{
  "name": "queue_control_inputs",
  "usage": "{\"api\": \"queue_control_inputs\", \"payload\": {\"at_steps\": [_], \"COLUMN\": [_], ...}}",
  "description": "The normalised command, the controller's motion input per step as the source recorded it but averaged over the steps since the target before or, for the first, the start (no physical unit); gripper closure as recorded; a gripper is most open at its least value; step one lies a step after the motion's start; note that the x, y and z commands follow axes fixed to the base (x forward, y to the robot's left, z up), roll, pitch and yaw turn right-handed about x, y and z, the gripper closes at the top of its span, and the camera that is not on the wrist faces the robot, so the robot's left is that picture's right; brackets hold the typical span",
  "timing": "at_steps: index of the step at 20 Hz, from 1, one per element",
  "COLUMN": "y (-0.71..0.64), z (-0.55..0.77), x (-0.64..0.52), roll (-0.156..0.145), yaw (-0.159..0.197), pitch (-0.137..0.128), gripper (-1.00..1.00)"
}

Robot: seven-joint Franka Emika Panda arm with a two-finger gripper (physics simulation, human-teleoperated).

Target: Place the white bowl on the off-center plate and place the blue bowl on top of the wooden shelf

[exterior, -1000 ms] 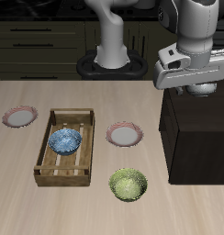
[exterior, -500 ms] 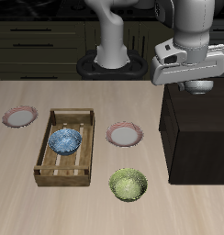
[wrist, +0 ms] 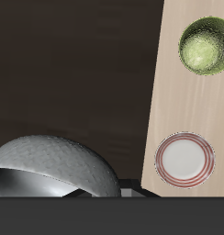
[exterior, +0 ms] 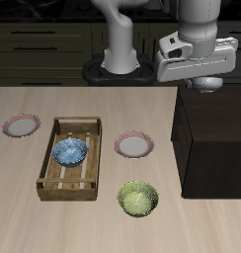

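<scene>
My gripper [exterior: 205, 78] is shut on the white bowl [exterior: 209, 86] and holds it in the air above the dark wooden shelf [exterior: 213, 148]. In the wrist view the bowl [wrist: 50, 170] shows as a grey dome close to the camera, over the shelf's flat top [wrist: 77, 64]. The blue bowl [exterior: 69, 151] lies inside the light slatted crate [exterior: 70, 185]. The off-center plate [exterior: 22, 126], with a pinkish-red rim, lies beyond the crate near the table's side edge, far from the gripper.
A second red-rimmed plate [exterior: 134, 146] lies mid-table between crate and shelf; it also shows in the wrist view [wrist: 184, 158]. A yellow-green bowl [exterior: 138, 199] sits near the front edge and shows in the wrist view [wrist: 206, 46]. The robot base [exterior: 120, 59] stands at the back.
My gripper has risen with the white bowl and shifted a little away from the shelf's side toward the table's middle. Nothing on the table has moved.
</scene>
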Motion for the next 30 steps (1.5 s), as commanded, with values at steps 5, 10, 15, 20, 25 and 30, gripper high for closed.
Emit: {"api": "queue_control_inputs", "payload": {"at_steps": [5, 10, 15, 20, 25, 30], "y": [-0.33, -0.3, -0.76, -0.6, -0.75, -0.54], "z": [-0.07, -0.03, -0.03, 0.03, -0.06, -0.14], "x": [-0.39, -0.27, -0.26, -0.19, -0.25, -0.21], "roll": [0.019, -0.003, -0.083, -0.064, -0.072, -0.059], "yaw": [0.027, -0.004, 0.025, -0.011, -0.014, -0.001], "pitch": [-0.04, -0.023, -0.048, -0.038, -0.024, -0.024], "gripper": [1.0, 1.0, 1.0, 1.0, 1.0, 1.0]}}
